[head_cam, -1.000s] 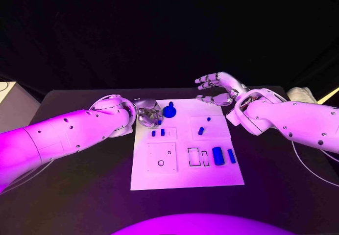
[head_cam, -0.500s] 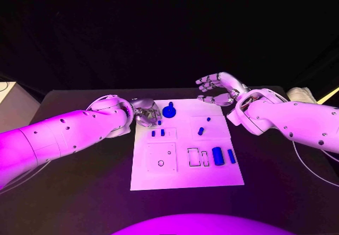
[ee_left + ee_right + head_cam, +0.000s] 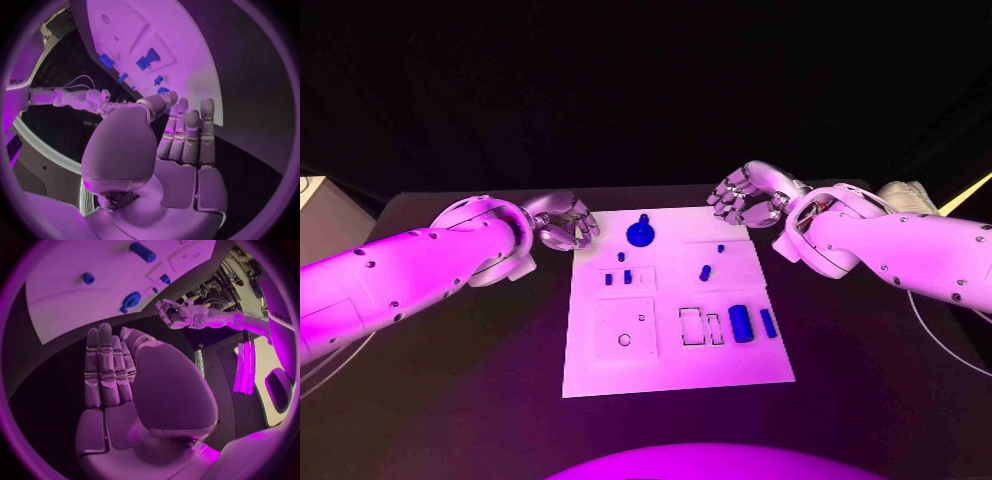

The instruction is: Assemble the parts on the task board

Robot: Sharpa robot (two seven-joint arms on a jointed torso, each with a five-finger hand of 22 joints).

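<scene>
The left silver robot hand (image 3: 561, 220) has moved back off the white task board (image 3: 678, 365) to its far left corner, fingers partly curled, grasping nothing. The right robot hand (image 3: 750, 196) is curled and empty. The blue parts (image 3: 741, 322) remain loose; assembly not started. No writing is readable.

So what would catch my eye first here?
Probably the two silver hands, left and right, hanging at the far corners of the white board, neither holding anything. Then the blue parts on the board: a round one near its far edge and a fat bar toward its right side.
</scene>
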